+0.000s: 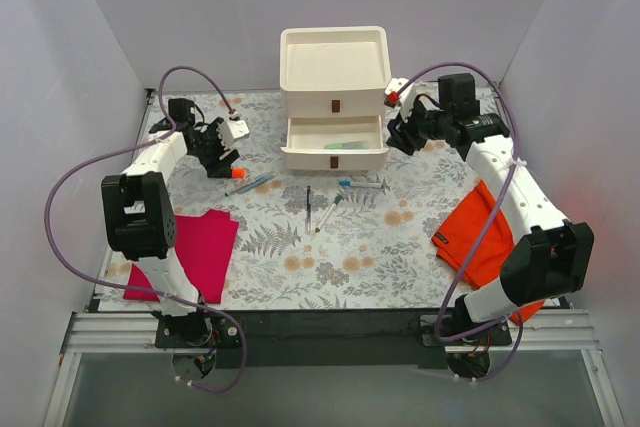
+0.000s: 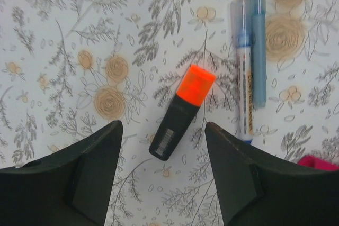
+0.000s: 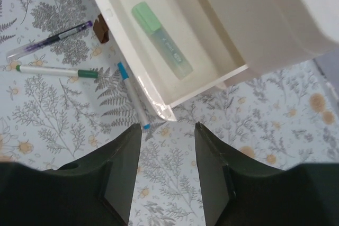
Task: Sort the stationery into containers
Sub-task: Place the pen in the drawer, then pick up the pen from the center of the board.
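Note:
The cream stacked drawers (image 1: 300, 97) stand at the back centre with a shallow tray (image 1: 334, 57) on top. The lower drawer (image 1: 300, 159) is pulled open and holds a pale green highlighter (image 1: 346, 145), which also shows in the right wrist view (image 3: 161, 39). My left gripper (image 2: 162, 128) is open above an orange-capped dark marker (image 2: 181, 113), beside a white pen (image 2: 244, 78) and a blue pen (image 2: 258, 46). My right gripper (image 3: 168, 128) is open and empty just off the open drawer's (image 3: 222, 30) front corner. A white-and-blue pen (image 3: 132, 96) lies beside it.
A dark pen (image 3: 50, 39) and a white-and-green pen (image 3: 55, 70) lie in front of the drawer, also in the top view (image 1: 309, 205). A magenta cloth (image 1: 200, 252) lies front left and an orange cloth (image 1: 478, 232) under my right arm. White walls enclose the floral mat.

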`<control>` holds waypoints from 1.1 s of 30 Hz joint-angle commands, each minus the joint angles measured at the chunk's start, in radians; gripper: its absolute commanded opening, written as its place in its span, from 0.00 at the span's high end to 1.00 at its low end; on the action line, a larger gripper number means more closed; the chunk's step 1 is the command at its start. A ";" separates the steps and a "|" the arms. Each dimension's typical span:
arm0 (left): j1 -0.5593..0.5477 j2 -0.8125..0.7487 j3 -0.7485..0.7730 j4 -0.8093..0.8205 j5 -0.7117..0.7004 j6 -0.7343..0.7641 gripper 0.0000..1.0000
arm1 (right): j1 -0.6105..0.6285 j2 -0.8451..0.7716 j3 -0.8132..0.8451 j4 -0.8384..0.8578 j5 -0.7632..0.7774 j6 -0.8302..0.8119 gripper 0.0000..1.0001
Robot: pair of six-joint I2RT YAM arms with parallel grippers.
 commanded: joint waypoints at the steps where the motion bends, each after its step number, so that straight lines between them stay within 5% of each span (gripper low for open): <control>1: 0.028 0.060 0.093 -0.274 0.025 0.278 0.38 | -0.054 -0.018 -0.084 -0.058 -0.035 0.044 0.46; 21: 0.037 0.250 0.189 -0.280 0.011 0.366 0.51 | -0.139 0.030 -0.086 -0.070 -0.030 0.086 0.46; 25: 0.036 0.304 0.243 -0.329 0.008 0.387 0.58 | -0.139 0.037 -0.091 -0.070 -0.027 0.087 0.47; 29: 0.036 0.342 0.298 -0.406 0.008 0.396 0.82 | -0.139 0.040 -0.086 -0.070 -0.022 0.086 0.48; 33: 0.037 0.299 0.294 -0.402 0.034 0.344 0.94 | -0.142 0.036 -0.092 -0.064 -0.018 0.083 0.50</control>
